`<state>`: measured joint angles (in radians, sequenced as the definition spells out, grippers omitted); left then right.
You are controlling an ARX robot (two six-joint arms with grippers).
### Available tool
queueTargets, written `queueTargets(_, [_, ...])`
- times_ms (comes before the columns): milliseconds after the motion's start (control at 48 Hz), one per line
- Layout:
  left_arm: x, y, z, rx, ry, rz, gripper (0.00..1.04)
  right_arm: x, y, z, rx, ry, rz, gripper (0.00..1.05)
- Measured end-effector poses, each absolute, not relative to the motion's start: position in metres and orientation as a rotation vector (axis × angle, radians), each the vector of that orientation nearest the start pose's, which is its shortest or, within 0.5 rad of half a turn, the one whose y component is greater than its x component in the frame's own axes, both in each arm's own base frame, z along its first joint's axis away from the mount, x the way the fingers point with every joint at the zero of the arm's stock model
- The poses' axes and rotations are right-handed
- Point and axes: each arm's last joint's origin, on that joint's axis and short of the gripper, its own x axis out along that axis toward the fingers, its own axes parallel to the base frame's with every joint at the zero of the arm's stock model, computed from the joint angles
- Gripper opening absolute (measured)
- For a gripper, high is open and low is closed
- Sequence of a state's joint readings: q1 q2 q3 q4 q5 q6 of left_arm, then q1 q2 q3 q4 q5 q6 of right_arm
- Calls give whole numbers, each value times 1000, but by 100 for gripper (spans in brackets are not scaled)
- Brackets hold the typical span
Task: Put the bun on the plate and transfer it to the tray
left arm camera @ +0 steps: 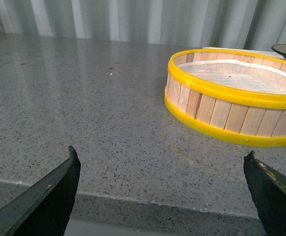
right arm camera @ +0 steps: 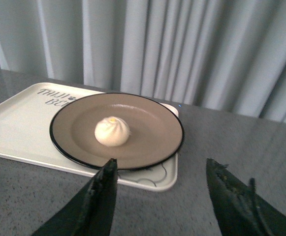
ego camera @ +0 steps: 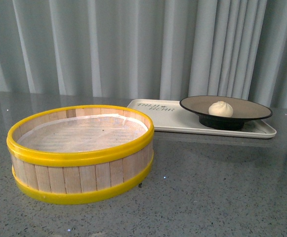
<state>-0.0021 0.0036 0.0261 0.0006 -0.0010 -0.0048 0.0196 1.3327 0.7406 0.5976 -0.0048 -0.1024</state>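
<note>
Both end effectors hover low with fingers spread wide and empty: the left end effector (left arm camera: pixel 162 196) above the table (ego camera: pixel 222 187) edge, the right end effector (right arm camera: pixel 165 196) just before the tray (right arm camera: pixel 15 132). The bun (ego camera: pixel 221 109) sits on the plate (ego camera: pixel 252 112) on the tray near the far edge. The plate hides part of the tray's lettering.

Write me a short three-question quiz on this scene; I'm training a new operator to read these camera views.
1. True or false: the small cream-white pleated bun lies inside the round wooden steamer with yellow rims.
2. What does the wide black-rimmed beige plate stand on?
3. The right end effector is: A) open, B) shut on the bun.

Key: 1 false, it lies on the plate. 2 the flat off-white rectangular tray. 3 A.
</note>
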Motion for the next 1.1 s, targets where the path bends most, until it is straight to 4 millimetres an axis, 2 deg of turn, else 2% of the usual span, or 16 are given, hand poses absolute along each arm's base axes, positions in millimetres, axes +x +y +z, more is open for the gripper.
queueTargets(62, [96,0,172,-4,-23,-2,98,272,1,260,-55,-11,2,41])
queueTargets(208, [96,0,172,-5,-23,-2,98,250,-1,242,-25,-4,-10,21])
queueTargets(312, [96,0,172,-5,-23,-1,98,229,0,224,-19,9,1,1])
queueTargets(396, [96,0,172,-4,-23,-2,98,213,0,212,-14,11,-1,2])
queueTargets(583, [96,0,172,-5,-23,-2,98,189,0,198,-13,10,0,2])
queueTargets(1104, [96,0,172,-4,-23,-2,98,154,0,179,-12,13,0,2])
